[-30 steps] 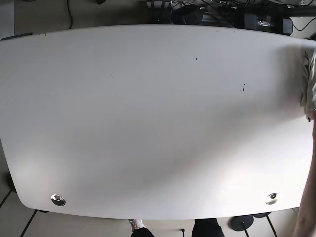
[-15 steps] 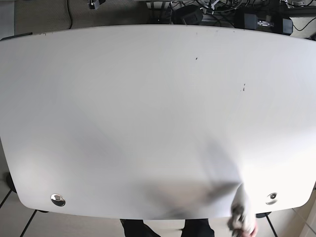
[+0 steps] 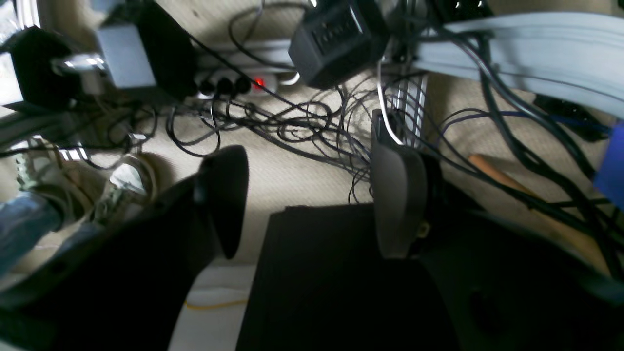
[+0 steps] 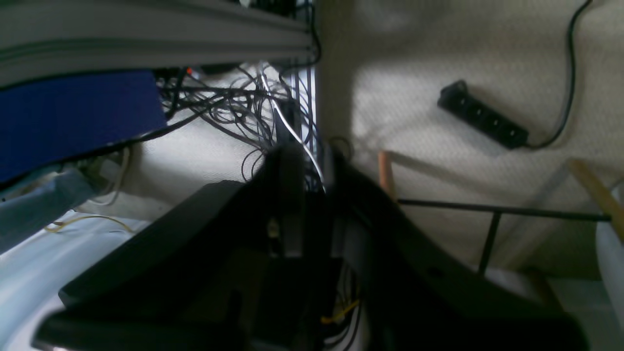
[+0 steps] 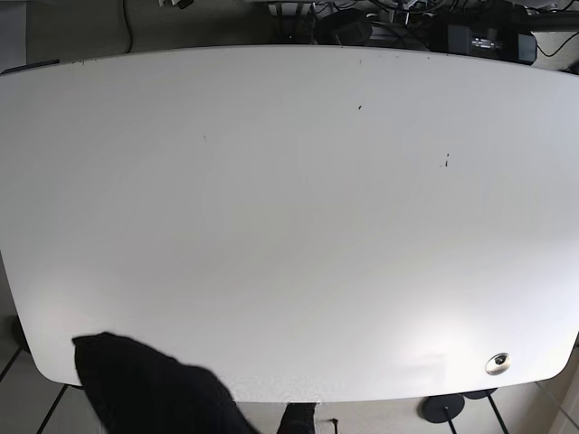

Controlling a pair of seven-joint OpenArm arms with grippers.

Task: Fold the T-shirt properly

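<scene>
Now, in the base view you see the white table [image 5: 289, 226] from above, with a few small dark specks and a round metal fitting [image 5: 497, 363] near its lower right corner. A dark cloth [image 5: 149, 384] covers the lower left corner of the table; you cannot tell if it is the T-shirt. Neither arm shows in this view

In the left wrist view your left tool [image 3: 307, 200] has its two fingers wide apart with nothing between them. Behind it lies the floor with a tangle of black cables [image 3: 302, 122], a power strip with a red light [image 3: 239, 85], and a person's shoes [image 3: 122, 187] at the left

In the right wrist view your right tool [image 4: 304, 195] has its fingers together, and you see nothing clamped. Behind it lie cables, and a black power strip [image 4: 482, 122] on the floor at the right
</scene>
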